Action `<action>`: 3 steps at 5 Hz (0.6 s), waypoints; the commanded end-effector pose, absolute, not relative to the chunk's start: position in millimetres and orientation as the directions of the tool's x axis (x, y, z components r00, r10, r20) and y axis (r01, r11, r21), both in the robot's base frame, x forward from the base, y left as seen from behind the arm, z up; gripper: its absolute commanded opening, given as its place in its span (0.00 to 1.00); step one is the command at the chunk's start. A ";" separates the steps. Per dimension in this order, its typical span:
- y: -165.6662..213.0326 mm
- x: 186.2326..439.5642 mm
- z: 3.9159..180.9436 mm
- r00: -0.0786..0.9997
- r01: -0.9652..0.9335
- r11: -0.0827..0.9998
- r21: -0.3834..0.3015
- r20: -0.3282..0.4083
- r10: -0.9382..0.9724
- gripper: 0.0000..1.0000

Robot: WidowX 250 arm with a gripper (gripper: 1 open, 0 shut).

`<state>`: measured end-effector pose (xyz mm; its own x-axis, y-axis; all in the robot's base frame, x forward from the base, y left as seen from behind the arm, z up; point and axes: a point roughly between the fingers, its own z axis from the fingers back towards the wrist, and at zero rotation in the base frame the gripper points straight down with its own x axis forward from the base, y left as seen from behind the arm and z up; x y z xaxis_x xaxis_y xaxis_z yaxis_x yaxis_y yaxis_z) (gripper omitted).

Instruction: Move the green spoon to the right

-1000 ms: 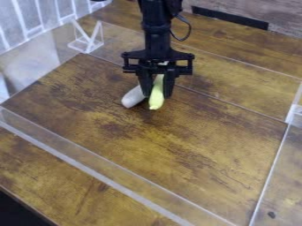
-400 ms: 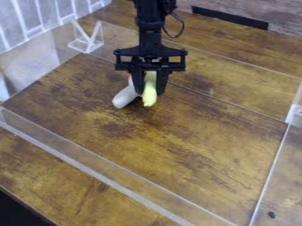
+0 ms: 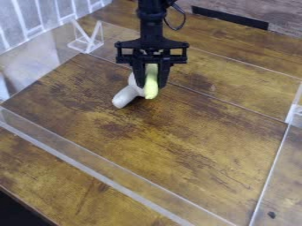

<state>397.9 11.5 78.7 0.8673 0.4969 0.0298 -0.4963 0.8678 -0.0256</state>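
Hand (image 3: pixel 148 74) gripping green spoon (image 3: pixel 151 86) beside white object (image 3: pixel 126 95), left of counter's (image 3: pixel 189 137) middle; grasp apparently done, rightward move and release remaining

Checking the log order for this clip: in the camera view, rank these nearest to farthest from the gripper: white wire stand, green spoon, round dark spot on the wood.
1. Green spoon: right at the gripper.
2. Wire stand: toward the upper left.
3. Dark spot: lower right corner.
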 end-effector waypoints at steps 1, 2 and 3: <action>27.5 408.0 106.6 0.853 -0.504 0.861 -0.065 0.119 0.508 0.00; 35.0 413.4 104.9 0.859 -0.494 0.867 -0.062 0.120 0.498 0.00; 28.6 416.0 132.3 0.844 -0.510 0.857 -0.075 0.151 0.515 0.00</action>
<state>413.2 31.1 95.0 0.8510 0.5217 0.0608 -0.5204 0.8532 -0.0360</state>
